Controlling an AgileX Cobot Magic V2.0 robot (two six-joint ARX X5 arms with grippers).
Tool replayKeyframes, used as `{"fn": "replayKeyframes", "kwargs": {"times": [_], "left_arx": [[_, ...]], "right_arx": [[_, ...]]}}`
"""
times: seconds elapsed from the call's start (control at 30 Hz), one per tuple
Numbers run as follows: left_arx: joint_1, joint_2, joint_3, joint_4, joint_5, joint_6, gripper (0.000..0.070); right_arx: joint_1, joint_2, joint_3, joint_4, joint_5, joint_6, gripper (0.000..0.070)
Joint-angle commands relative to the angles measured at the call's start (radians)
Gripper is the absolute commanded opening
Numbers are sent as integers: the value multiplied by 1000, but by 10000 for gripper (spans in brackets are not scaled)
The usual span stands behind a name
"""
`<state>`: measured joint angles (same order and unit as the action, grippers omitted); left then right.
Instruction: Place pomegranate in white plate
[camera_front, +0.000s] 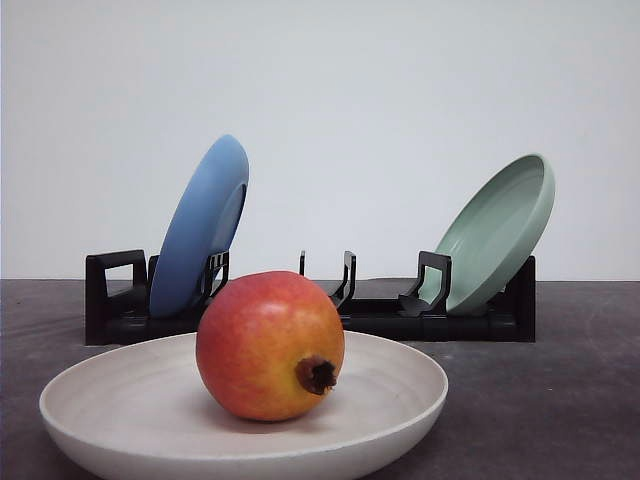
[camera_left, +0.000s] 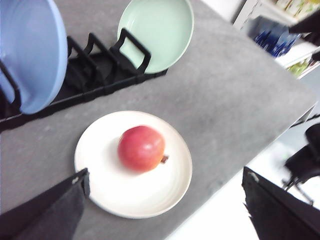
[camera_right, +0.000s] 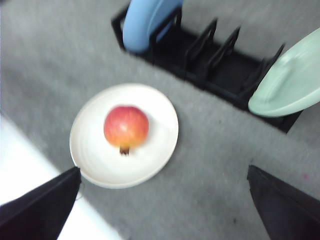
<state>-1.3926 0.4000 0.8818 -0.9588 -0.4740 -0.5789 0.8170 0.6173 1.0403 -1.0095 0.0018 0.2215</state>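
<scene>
At the left of the front view, a blue plate (camera_front: 203, 229) is stood on edge in a black dish rack (camera_front: 118, 300), leaning to the right against one of the rack's uprights. The slots in the middle of the rack are unfilled. At the right end of the rack a pale green plate (camera_front: 497, 233) is propped on edge, tilted to the right with its hollow side turned toward the camera. In front of the rack, on the grey table (camera_front: 560, 400), the white plate (camera_front: 110, 395) is set flat, and the pomegranate (camera_front: 269, 345) is resting in it, roughly at its middle, with the dark crown tip pointed toward the camera and slightly to the right.

The near rim of the white plate is cut off by the lower edge of the front view. In the left wrist view, the left gripper (camera_left: 165, 210) is seen as two dark fingers spread wide apart, with nothing between them, above the near side of the plate and clear of the fruit. In the right wrist view, which is blurred, the right gripper (camera_right: 165, 205) is likewise spread wide and empty, its finger bases cut off at the frame edge.
</scene>
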Motion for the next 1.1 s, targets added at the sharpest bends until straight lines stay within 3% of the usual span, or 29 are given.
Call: {"fn": "replayKeyframes", "kwargs": {"times": [0.0,0.2,0.43,0.47,0.5,0.53,0.57,0.6,0.63,1.07], "left_arx": [[-17,3,6,33,-3,19,591],[-17,4,6,103,-5,98,591],[-17,3,6,128,-5,157,588],[-17,3,6,127,-4,167,541],[-17,4,6,123,5,185,325],[-17,4,6,116,20,212,2],[-17,4,6,114,23,221,45],[-17,4,6,113,22,225,0],[-17,4,6,116,21,224,0],[-17,3,7,121,22,223,0]], "right_arx": [[9,-79,-34,49,2,32,695],[10,-273,-149,118,0,33,696],[10,-299,-155,117,0,33,689],[10,-299,-155,115,0,33,628],[10,-299,-155,111,-1,33,430],[10,-299,-155,107,-1,32,140],[10,-299,-155,102,-1,27,3],[10,-299,-155,99,1,27,39],[10,-299,-155,96,2,23,10],[10,-299,-155,96,1,22,9]]}}
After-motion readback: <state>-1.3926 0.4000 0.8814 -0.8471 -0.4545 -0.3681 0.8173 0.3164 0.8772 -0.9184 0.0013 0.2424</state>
